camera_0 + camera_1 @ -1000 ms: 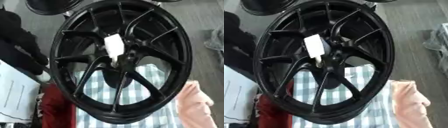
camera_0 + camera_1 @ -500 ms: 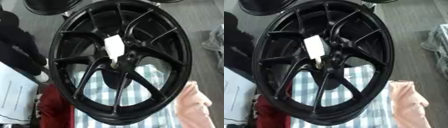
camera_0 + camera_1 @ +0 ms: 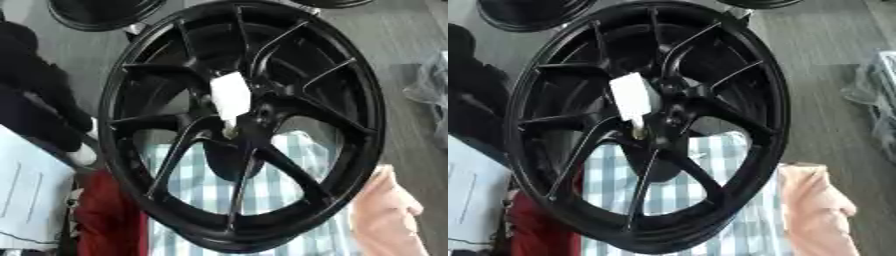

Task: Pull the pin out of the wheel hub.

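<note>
Observed lying flat, centre: black multi-spoke alloy wheel (image 3: pixel 241 125). Seated at hub: white block-headed pin with brass-coloured tip (image 3: pixel 231 100), not yet withdrawn. Neither robot hand in view; state undeterminable. Next required: reach, pinch white head, pull outward.

The wheel (image 3: pixel 245 125) before me looks like black metal with a smooth satin sheen along its spokes and rim. At its hub, the pin (image 3: pixel 231 97) wears a matt white, paper-like tag over a small brassy metal tip. At six o'clock lies soft blue-checked cloth (image 3: pixel 289 185), at four o'clock matt peach fabric (image 3: pixel 385 215), at eight o'clock red cloth (image 3: pixel 109 220).
</note>
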